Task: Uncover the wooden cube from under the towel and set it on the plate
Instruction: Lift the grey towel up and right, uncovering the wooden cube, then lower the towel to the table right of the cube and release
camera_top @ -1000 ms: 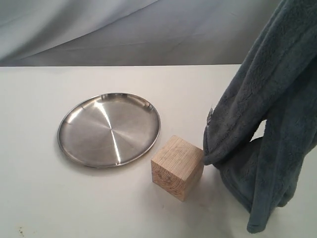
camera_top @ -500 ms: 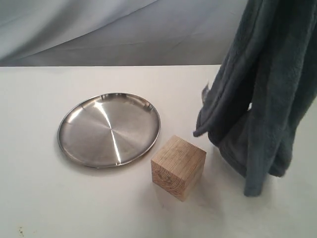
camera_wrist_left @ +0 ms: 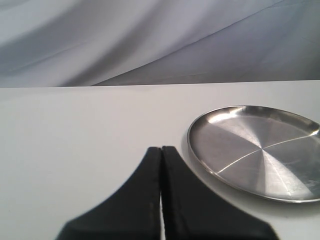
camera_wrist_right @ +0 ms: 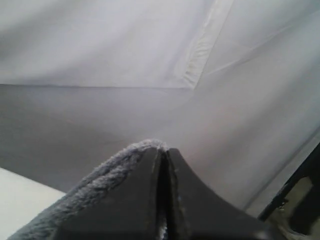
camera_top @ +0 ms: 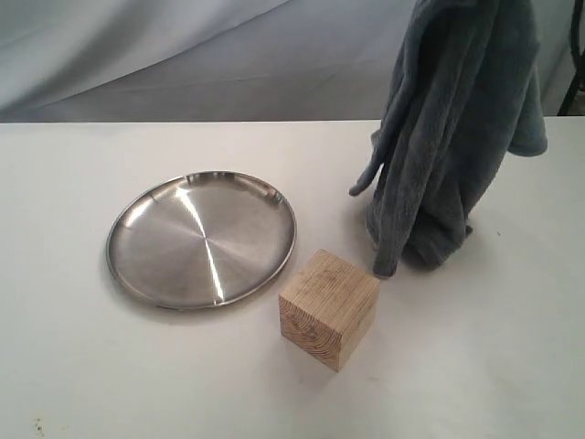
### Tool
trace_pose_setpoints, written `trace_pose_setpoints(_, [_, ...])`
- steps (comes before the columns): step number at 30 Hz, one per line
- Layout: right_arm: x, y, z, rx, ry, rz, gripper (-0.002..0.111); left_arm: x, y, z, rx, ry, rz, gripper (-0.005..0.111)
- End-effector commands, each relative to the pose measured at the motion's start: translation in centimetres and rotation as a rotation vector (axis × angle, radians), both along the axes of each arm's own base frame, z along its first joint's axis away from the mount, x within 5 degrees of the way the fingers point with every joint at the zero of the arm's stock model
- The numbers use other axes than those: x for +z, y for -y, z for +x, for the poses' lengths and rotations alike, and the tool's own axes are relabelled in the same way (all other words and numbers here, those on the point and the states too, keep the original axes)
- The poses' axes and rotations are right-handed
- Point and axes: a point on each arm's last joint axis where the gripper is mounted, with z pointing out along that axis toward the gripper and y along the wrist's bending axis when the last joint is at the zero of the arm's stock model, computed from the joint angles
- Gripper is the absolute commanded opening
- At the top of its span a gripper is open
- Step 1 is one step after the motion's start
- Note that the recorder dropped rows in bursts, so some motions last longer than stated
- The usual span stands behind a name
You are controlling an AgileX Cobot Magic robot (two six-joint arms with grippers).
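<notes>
The pale wooden cube stands uncovered on the white table, just right of the silver plate. The blue-grey towel hangs from above at the right, its lower folds touching the table behind and right of the cube. My right gripper is shut on the towel, whose fleece wraps over one finger; it is out of the exterior view. My left gripper is shut with nothing in it, low over the table near the plate.
The white table runs to a back edge with a grey draped backdrop behind it. A dark stand shows at the far right edge.
The towel has been carried back, away from the cube, and now hangs narrower with its folds behind the cube. Cube and plate have not moved.
</notes>
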Motion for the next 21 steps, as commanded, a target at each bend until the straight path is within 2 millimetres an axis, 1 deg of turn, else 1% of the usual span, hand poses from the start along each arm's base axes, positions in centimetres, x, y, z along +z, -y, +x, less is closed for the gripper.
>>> trace_pose_setpoints(1, [-2.3,-0.6,1.6,0.068,-0.109,0.106,0.000,-0.1,0.0,0.0,0.004,0.006,-0.008,0.000])
trace_pose_setpoints(4, [-4.3,-2.0,1.6,0.198,-0.191,0.123,0.000,-0.1,0.0,0.0,0.004,0.006,-0.008,0.000])
trace_pose_setpoints(6, [-5.3,-2.4,1.6,0.236,-0.226,0.116,0.000,-0.1,0.0,0.0,0.004,0.006,-0.008,0.000])
trace_pose_setpoints(11, [-8.3,-2.0,1.4,0.182,-0.314,0.126,0.000,-0.1,0.0,0.0,0.004,0.006,-0.008,0.000])
trace_pose_setpoints(18, [-14.0,-1.6,0.1,0.183,-0.486,0.081,0.000,-0.1,0.0,0.0,0.004,0.006,-0.008,0.000])
trace_pose_setpoints(21, [-16.8,-1.5,-0.4,0.179,-0.574,0.059,0.000,-0.1,0.0,0.0,0.004,0.006,-0.008,0.000])
